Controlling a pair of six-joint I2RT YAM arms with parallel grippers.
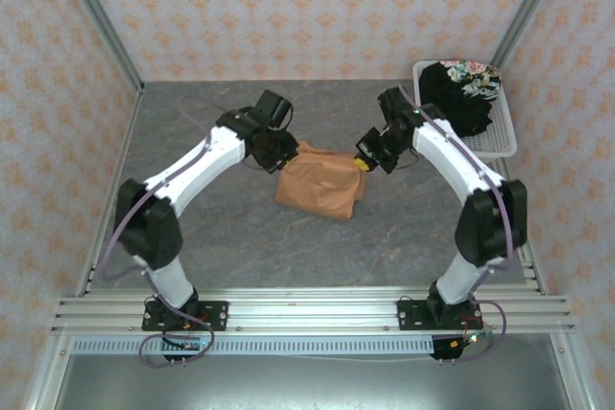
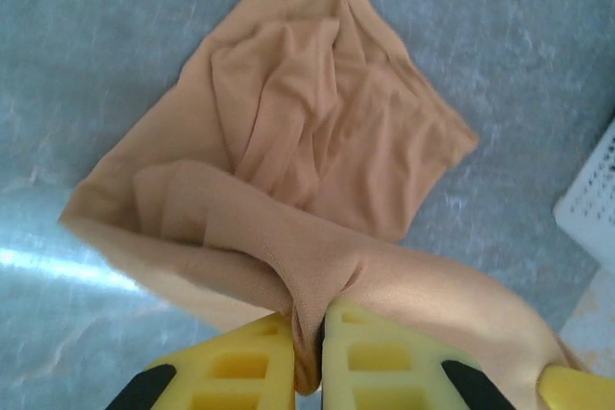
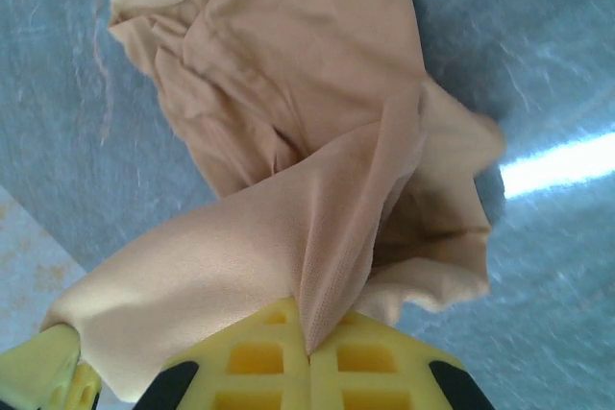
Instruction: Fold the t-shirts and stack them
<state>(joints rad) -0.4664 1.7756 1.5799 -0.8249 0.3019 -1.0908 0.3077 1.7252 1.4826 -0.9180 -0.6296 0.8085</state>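
Orange t-shirt (image 1: 320,184) hangs mid-table, bunched into a rough fold with the plain side up, not flat and not finished. Your left gripper (image 2: 307,324) has its jaws almost together, pinching a ridge of orange cloth at the shirt's left edge. Your right gripper (image 3: 309,333) is clamped tight on a fold at the right edge. The shirt's middle is held up off the table (image 1: 288,247). Black t-shirt (image 1: 459,93) lies crumpled in the white basket (image 1: 506,146) at the far right corner. Judging by that: no shirt properly folded, nothing stacked, most of the job left. Nothing blocks the orange one. The basket sits near your right arm, so mind it.
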